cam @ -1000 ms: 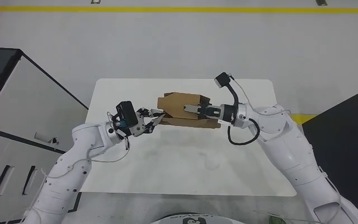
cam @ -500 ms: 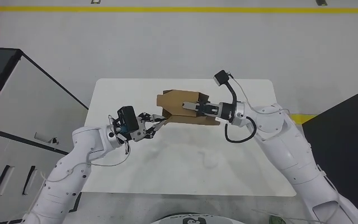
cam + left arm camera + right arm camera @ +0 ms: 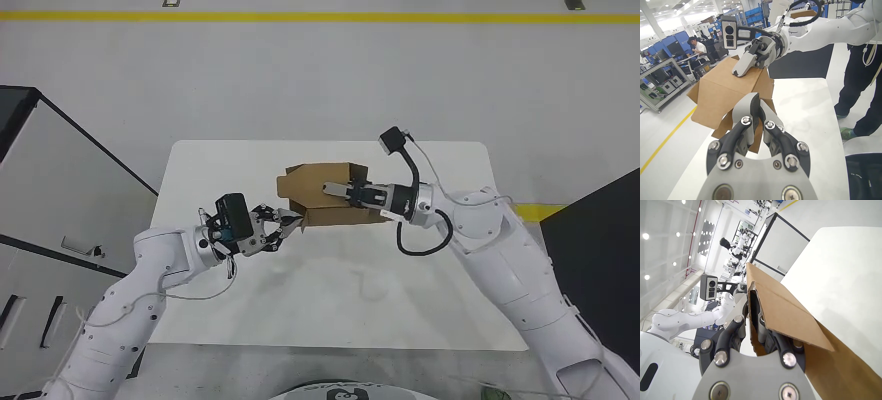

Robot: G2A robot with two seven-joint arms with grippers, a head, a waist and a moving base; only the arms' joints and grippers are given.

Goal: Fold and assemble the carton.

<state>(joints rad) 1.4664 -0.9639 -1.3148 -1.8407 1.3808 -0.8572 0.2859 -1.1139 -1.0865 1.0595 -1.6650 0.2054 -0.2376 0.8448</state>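
- The left gripper [image 3: 290, 224] is on the left, at the left end of the box on the side near the robot. Its fingers [image 3: 743, 110] are almost shut. They pinch a thin flap at that end of the box.
- The brown box [image 3: 312, 180] is in the middle, over the back half of the white table [image 3: 400, 300]. It is partly opened into a box shape, and its top is flat. Loose flaps stick out at its left end. Both grippers hold it.
- The right gripper [image 3: 332, 188] comes in from the right and lies along the top of the box. Its fingers are close together and squeeze the top wall. One finger [image 3: 742, 65] is on the outside, and the other is inside.
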